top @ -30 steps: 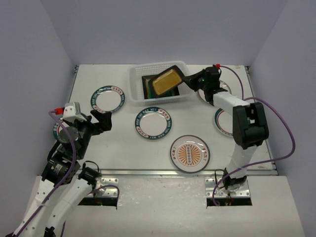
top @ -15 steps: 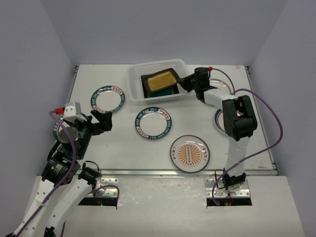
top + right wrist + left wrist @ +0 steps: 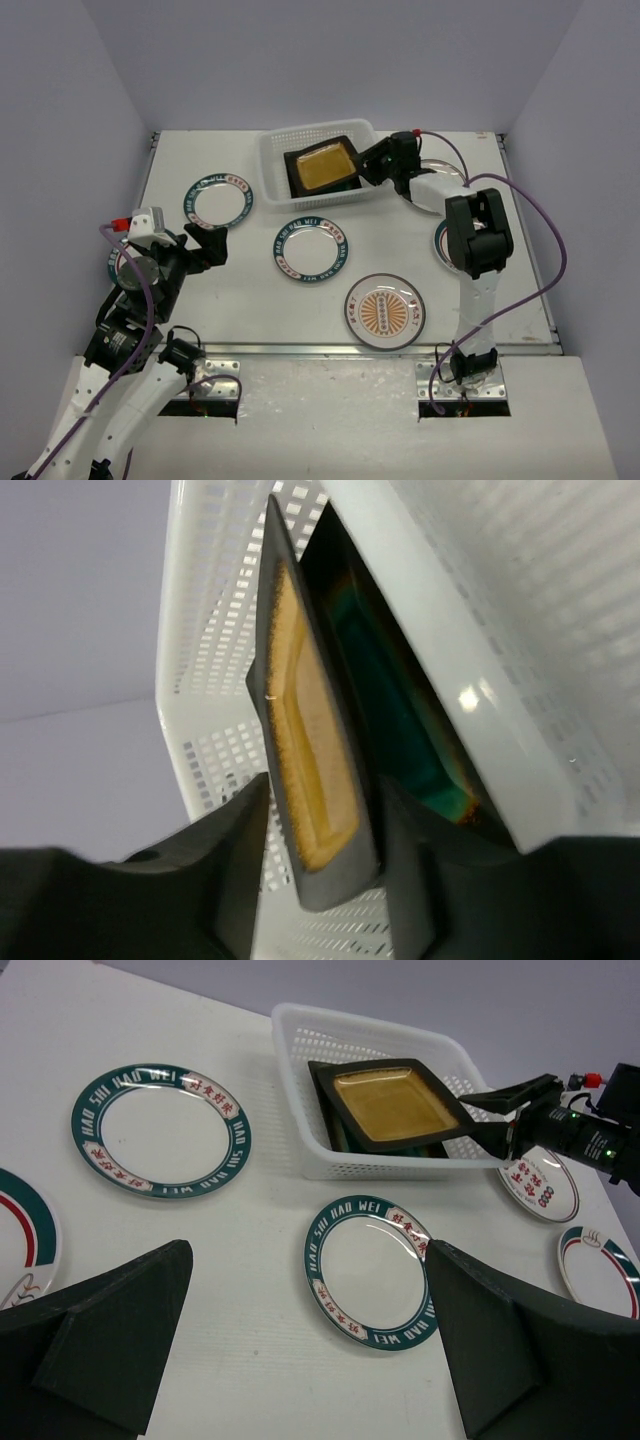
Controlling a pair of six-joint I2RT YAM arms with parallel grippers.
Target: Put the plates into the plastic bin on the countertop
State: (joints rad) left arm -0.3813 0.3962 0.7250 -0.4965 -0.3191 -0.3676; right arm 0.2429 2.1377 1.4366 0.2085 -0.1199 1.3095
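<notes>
The square amber plate lies tilted in the white plastic bin, on top of the square teal plate. My right gripper reaches over the bin's right rim and is opening around the amber plate's corner; the wrist view shows the plate between both fingers of this gripper. My left gripper is open and empty above the countertop. In the left wrist view this gripper frames a round teal-rimmed plate, with the bin behind it.
Round plates lie on the countertop: teal-rimmed ones at the left and centre, an orange-motif one in front, one under my left arm, and two on the right.
My right gripper has lowered the amber plate from a steep tilt above the bin down into the bin, and its arm has swung left. The left arm has not moved.
</notes>
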